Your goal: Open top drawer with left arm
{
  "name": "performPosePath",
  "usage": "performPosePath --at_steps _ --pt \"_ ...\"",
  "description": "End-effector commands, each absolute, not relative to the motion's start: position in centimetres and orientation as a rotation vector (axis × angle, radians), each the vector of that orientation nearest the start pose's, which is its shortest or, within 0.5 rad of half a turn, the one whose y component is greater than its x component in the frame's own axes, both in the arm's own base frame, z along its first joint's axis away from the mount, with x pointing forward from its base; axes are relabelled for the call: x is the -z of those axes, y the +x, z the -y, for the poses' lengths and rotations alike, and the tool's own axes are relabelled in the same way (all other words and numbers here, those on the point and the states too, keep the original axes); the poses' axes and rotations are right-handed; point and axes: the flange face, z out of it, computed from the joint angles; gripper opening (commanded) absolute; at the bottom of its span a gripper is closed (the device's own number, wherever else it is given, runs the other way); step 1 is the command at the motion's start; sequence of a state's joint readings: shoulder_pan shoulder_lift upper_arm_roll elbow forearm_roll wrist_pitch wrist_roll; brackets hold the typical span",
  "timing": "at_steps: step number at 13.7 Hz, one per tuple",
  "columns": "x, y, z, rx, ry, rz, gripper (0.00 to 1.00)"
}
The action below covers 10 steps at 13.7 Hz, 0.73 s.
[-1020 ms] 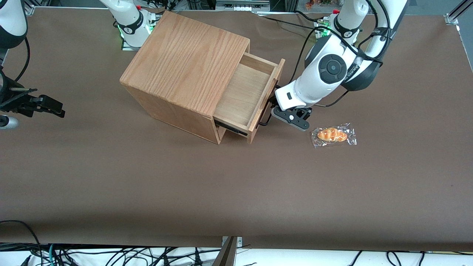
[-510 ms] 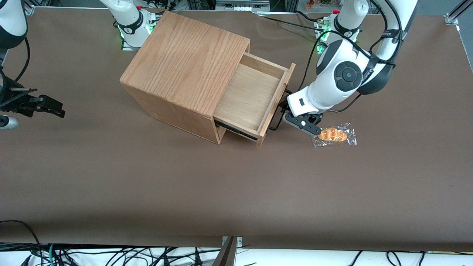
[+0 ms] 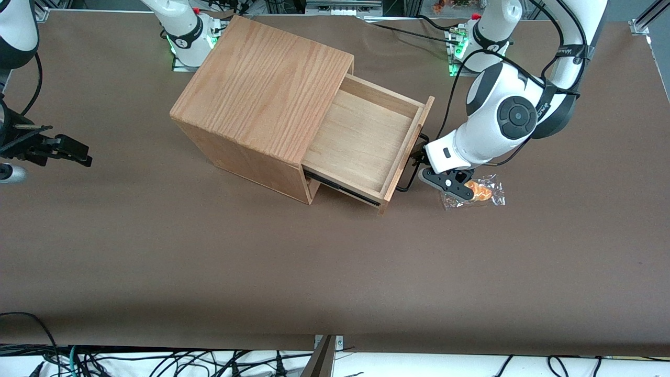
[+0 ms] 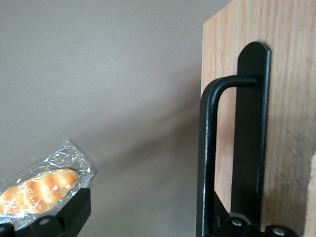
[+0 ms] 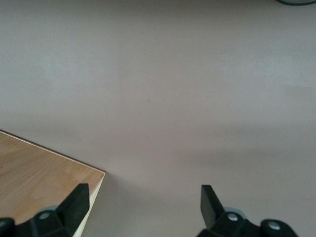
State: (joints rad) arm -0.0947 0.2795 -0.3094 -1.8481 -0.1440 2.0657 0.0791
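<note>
The top drawer [image 3: 366, 139] of the light oak box [image 3: 261, 84] stands pulled well out, its pale tray bare inside. Its thin black wire handle [image 3: 410, 175] runs along the flat wooden front [image 3: 413, 141]; the handle also shows close up in the left wrist view [image 4: 205, 148] against the drawer front [image 4: 291, 98]. The left arm [image 3: 502, 123] reaches down in front of the drawer. Its black gripper [image 3: 419, 158] is at the handle, open, with one finger hooked between the wire and the wood. In the left wrist view the gripper [image 4: 148, 215] has its other finger [image 4: 74, 212] standing apart over the table.
A wrapped bread roll [image 3: 484, 192] lies on the brown table just beside the gripper, partly under the arm's grey underside piece [image 3: 445, 183]; it also shows in the left wrist view [image 4: 37, 190]. Black cables trail at the arm bases.
The drawer has slid farther out of the box. The left arm and gripper have moved with the handle toward the working arm's end, now partly covering the bread roll.
</note>
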Motion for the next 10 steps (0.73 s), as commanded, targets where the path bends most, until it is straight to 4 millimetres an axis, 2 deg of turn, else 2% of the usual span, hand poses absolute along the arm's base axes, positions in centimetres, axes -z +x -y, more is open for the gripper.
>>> performPosePath --at_steps 1,8,10 --pt "-37.9 56.8 22.4 -0.159 -3.275 -0.695 1.0" --pt "-38.9 56.8 22.5 -0.216 -3.373 -0.727 1.0" --pt "-41.6 57.1 22.6 -0.218 -3.372 -0.743 1.0"
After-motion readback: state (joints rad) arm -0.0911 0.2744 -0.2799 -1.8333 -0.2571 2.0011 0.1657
